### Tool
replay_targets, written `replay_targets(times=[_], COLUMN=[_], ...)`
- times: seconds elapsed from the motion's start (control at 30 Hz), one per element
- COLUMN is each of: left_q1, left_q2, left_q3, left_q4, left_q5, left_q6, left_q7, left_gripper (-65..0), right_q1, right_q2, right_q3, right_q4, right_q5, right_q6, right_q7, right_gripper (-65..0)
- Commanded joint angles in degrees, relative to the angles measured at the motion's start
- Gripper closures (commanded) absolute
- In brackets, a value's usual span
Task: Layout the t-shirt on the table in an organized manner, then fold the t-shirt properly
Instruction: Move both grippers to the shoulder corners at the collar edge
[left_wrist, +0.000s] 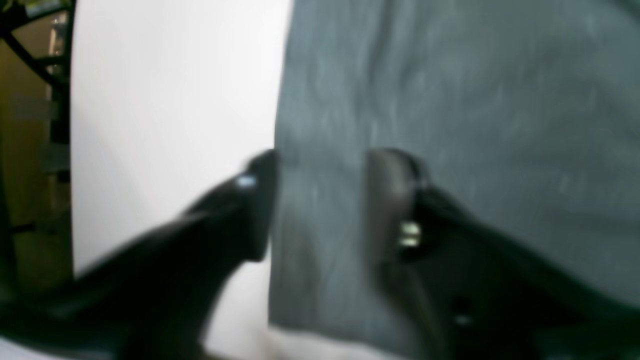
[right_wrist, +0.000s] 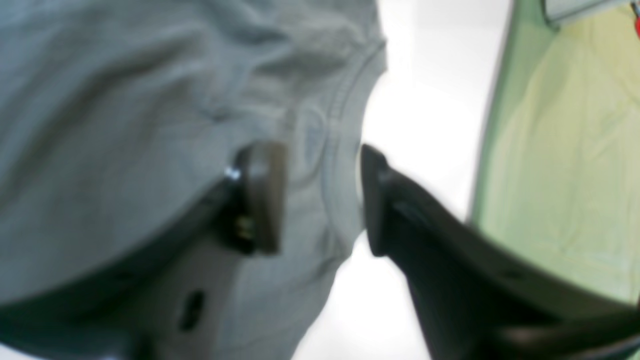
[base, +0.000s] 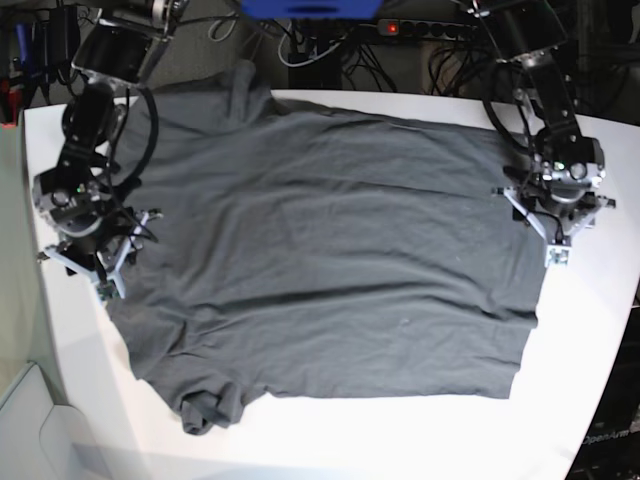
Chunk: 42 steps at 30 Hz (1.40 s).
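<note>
T-shirt (base: 320, 250) lies spread across most of the table (base: 590, 330), dark grey on white, with its body largely flat and only shallow wrinkles running through it. In the base view its hem edge runs along the table's right side, while the neck end reaches toward the left edge. One sleeve is bunched into a small lump near the front-left corner; the other extends toward the back-left corner.

Left gripper (left_wrist: 320, 200) sits at the hem, on the base view's right. Its jaws stand partly open and straddle the cloth edge: one finger rests over bare table, the other over fabric. Nothing is clamped between them.

Right gripper (right_wrist: 322, 195) sits at the opposite end of the shirt. Its jaws are likewise apart, bracketing the ribbed collar band, with one finger over cloth and the other over the white surface. No fabric is pinched.

This placement puts one arm at each end of the garment, so both edges can be seized at once and the shirt tensioned lengthwise. Judged from this, the layout step is nearly complete; the crumpled sleeve remains to be flattened before folding.
</note>
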Motion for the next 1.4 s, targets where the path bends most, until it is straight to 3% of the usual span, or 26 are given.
replay_targets(times=[0.0,0.1,0.37,0.77,0.93,1.37], left_q1=[0.33,4.2,9.91,16.07,15.72,13.43], left_q2=[-0.76,-0.67,-0.41,-0.85,-3.57,-3.05], left_q3=[-0.15,-0.15,-5.69,-17.64,-17.55,-17.55], left_q4=[2.38,6.34,8.45,5.02,-2.01,-2.98], left_q5=[-0.65,-3.29,-7.51,-19.64,-24.13,-26.24], left_q6=[0.13,0.13,0.13,0.13,0.13,0.05], left_q7=[-1.31,-0.96,-0.87,-1.49,-1.84,-4.65], left_gripper=[-38.3,-46.6,-46.5,-46.6,-46.5,-46.6], right_q1=[-0.36,-4.76,-14.43,-17.68,-17.85,-18.47], right_q2=[-0.57,-3.47,-9.36,-9.45,-9.19,-9.1], right_q3=[1.49,6.68,11.34,13.01,13.1,13.01], right_q4=[1.82,5.87,11.49,12.46,12.46,12.46], right_q5=[0.05,-0.04,-0.04,-0.04,-0.04,-0.04], right_q6=[-0.23,-0.23,-0.23,-0.23,-0.23,-0.23], right_q7=[0.43,0.34,0.34,0.34,0.34,0.52], right_gripper=[-33.1,-37.6,-37.9,-37.9,-37.9,-37.8])
